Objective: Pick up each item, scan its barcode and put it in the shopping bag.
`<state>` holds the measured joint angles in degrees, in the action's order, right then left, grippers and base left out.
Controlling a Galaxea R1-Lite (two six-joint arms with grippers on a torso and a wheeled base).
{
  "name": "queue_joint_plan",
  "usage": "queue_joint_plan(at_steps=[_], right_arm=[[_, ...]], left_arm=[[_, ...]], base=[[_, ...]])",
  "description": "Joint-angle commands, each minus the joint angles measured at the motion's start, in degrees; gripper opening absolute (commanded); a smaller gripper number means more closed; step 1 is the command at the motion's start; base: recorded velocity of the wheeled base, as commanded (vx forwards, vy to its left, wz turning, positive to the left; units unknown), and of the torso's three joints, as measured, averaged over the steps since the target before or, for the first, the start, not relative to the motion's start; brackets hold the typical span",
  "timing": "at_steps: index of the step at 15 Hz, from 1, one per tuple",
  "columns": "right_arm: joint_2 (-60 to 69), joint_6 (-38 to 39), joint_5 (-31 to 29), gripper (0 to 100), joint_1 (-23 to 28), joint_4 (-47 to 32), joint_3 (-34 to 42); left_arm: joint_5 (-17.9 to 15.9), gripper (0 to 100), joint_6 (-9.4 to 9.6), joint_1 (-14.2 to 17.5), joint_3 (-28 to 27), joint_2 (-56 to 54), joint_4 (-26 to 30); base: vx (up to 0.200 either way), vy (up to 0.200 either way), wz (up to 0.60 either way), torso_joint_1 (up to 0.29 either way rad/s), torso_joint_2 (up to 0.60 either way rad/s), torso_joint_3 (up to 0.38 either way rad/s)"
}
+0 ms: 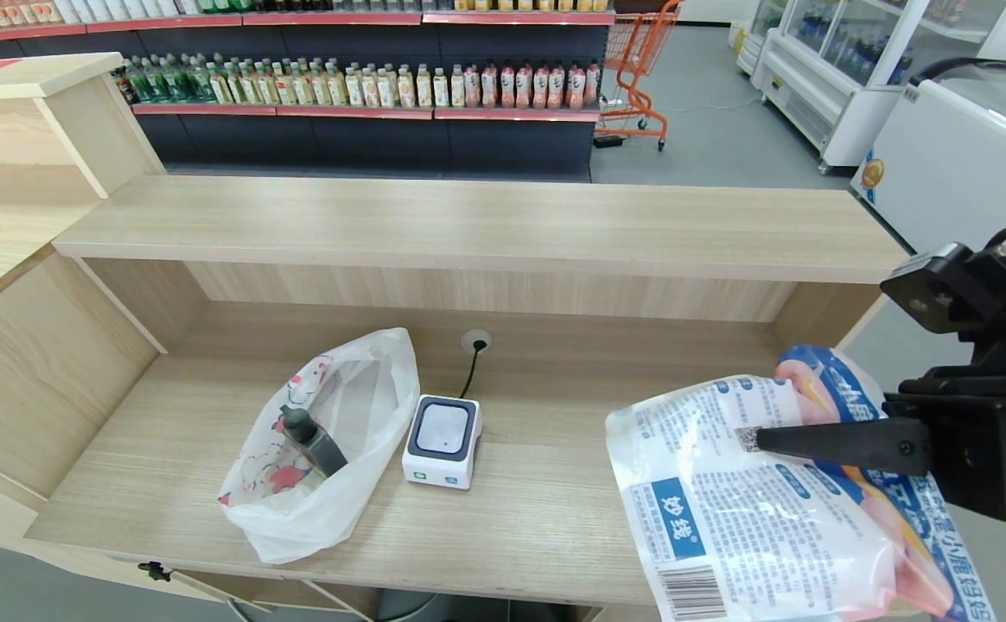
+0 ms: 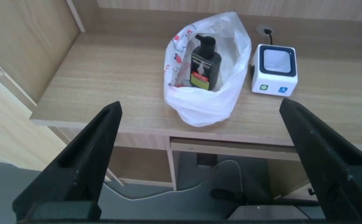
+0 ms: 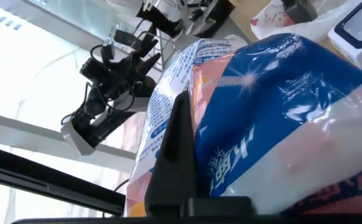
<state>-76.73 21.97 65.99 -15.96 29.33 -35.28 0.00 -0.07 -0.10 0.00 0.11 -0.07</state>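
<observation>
Clamped in the right tool (image 1: 758,438), a blue-and-white food packet (image 1: 754,510) hangs above the desk's (image 1: 538,510) right end. Left of the scanner (image 1: 442,441), the white shopping bag (image 1: 356,406) lies open with a dark pump bottle (image 1: 313,441) inside. The left tool (image 2: 199,118) is spread wide.

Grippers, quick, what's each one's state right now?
Left gripper: jaws open, holding nothing.
Right gripper: shut on the blue-and-white food packet.
</observation>
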Motion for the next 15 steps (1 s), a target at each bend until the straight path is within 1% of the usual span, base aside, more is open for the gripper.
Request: queue_joint_plan(at_steps=[1,6,15], right_arm=[[-0.18,0.01,0.02,0,-0.13,-0.68,-0.05],[1.49,2.47,0.02,0,-0.13,-2.35,-0.05],[2.28,2.38,-0.07,0,0.14,-2.26,-0.05]], left_arm=[[0.0,100,-0.01,0.01,0.0,-0.02,-0.01],[0.0,100,-0.01,0.01,0.0,-0.02,-0.01],[0.0,100,-0.01,0.01,0.0,-0.02,-0.01]], base=[[0.0,0.0,0.0,0.0,0.0,0.0],[0.0,0.0,0.0,0.0,0.0,0.0],[0.0,0.0,0.0,0.0,0.0,0.0]])
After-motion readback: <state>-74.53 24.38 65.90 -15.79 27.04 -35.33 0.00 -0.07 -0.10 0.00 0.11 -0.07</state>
